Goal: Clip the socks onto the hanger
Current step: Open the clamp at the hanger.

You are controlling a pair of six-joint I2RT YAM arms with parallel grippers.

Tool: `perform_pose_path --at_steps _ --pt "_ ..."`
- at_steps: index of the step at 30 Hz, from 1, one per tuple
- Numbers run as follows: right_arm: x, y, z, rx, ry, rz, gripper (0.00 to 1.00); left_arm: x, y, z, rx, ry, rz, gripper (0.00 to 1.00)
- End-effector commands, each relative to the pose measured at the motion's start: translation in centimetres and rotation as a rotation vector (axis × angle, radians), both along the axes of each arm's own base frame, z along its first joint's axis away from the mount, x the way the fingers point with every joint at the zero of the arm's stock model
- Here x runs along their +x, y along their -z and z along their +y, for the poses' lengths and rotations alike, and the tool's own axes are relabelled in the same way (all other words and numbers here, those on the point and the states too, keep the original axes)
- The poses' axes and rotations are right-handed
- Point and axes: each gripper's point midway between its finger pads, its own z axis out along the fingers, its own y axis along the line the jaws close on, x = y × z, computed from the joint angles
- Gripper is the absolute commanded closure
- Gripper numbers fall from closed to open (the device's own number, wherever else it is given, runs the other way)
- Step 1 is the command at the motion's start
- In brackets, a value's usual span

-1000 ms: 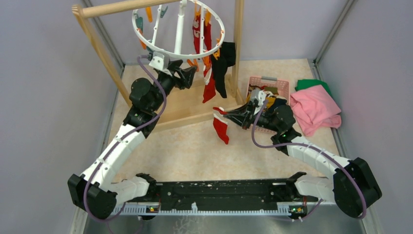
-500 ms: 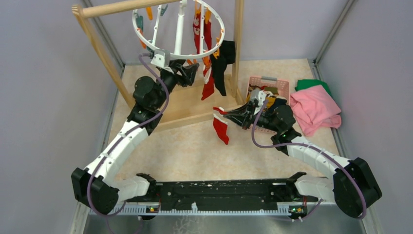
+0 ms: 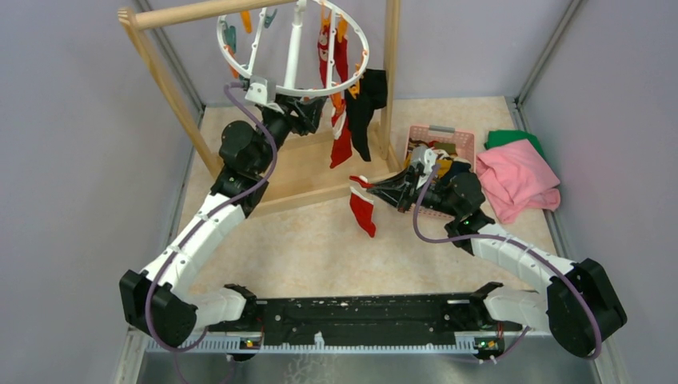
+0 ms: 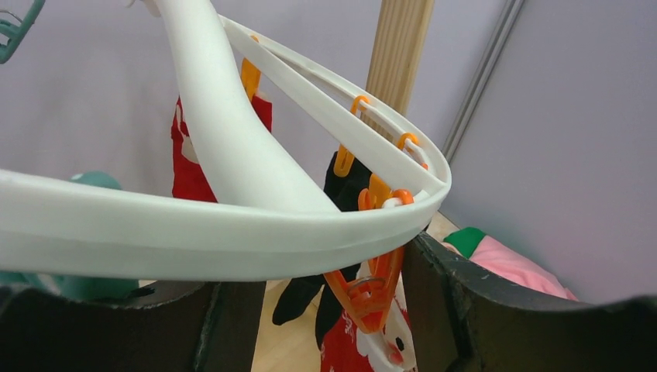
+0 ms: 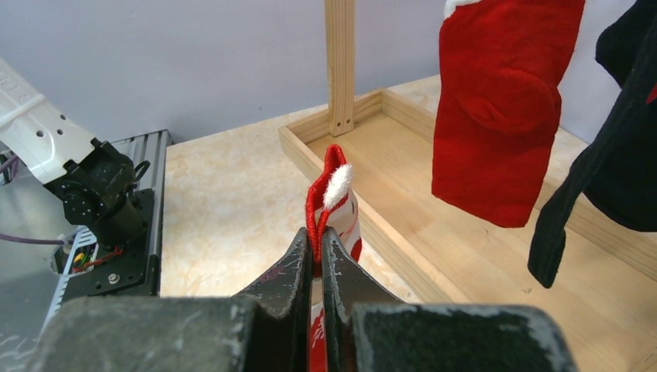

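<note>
Where the overhead view looks down, you see a beige speckled table (image 3: 304, 240) closed in by plain grey-lilac walls (image 3: 72, 120). A wooden rack (image 3: 164, 76) stands at the upper left of the frame, its base tray lying on the table. The hanger (image 3: 296, 52), a round white ring with spokes, hangs from the rack's top bar at the upper centre. A red sock (image 3: 342, 148) and a black sock (image 3: 366, 112) dangle from clips on its right side. At the right of the frame lie a pink basket (image 3: 444, 136), a pink cloth (image 3: 516, 180) and a green cloth (image 3: 508, 138).

Your left gripper (image 3: 308, 116) is raised to the near edge of the ring. In the left wrist view its jaws stand wide apart in the bottom corners. The white rim crosses the frame just above them, and an orange clip (image 4: 368, 294) hangs down into the gap. Whether either finger touches the rim or the clip, you cannot tell.

Your right gripper (image 3: 369, 186) sits in mid-frame, just beside the basket. Its jaws are pinched tight on the cuff of a red and white sock (image 3: 364, 212), which hangs below it over the table. In the right wrist view the cuff (image 5: 333, 194) stands up between the closed fingers (image 5: 287, 271), apart from the hanger.
</note>
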Motion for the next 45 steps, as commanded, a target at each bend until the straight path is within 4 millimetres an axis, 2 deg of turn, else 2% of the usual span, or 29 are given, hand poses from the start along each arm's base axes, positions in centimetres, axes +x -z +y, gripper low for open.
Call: perform_pose_path --at_steps 1,10,17,29,36,40,45 --pt "-0.4 -1.7 -0.4 0.031 -0.002 -0.05 1.0 0.0 -2.9 0.4 -0.064 -0.015 -0.062 0.34" --pt "-0.4 -1.7 -0.5 0.029 -0.001 -0.05 1.0 0.1 -3.1 0.4 -0.076 -0.014 -0.064 0.43" --pt "-0.3 -1.6 -0.4 0.027 -0.001 -0.048 1.0 0.0 -3.4 0.6 -0.098 -0.017 -0.062 0.61" --pt "-0.3 -1.8 -0.2 0.015 -0.017 -0.038 1.0 -0.1 -3.4 0.5 -0.128 -0.007 -0.031 0.83" --pt "-0.3 -3.8 1.7 0.002 0.007 -0.083 1.0 0.0 -3.2 0.7 -0.133 -0.021 -0.018 0.89" --pt "-0.4 -6.4 3.9 0.028 0.021 -0.109 1.0 0.1 -3.1 0.9 -0.134 -0.029 -0.014 0.92" --pt "1.0 -9.4 6.7 0.065 0.076 -0.101 1.0 0.0 -3.3 1.1 -0.136 -0.037 -0.015 0.93"
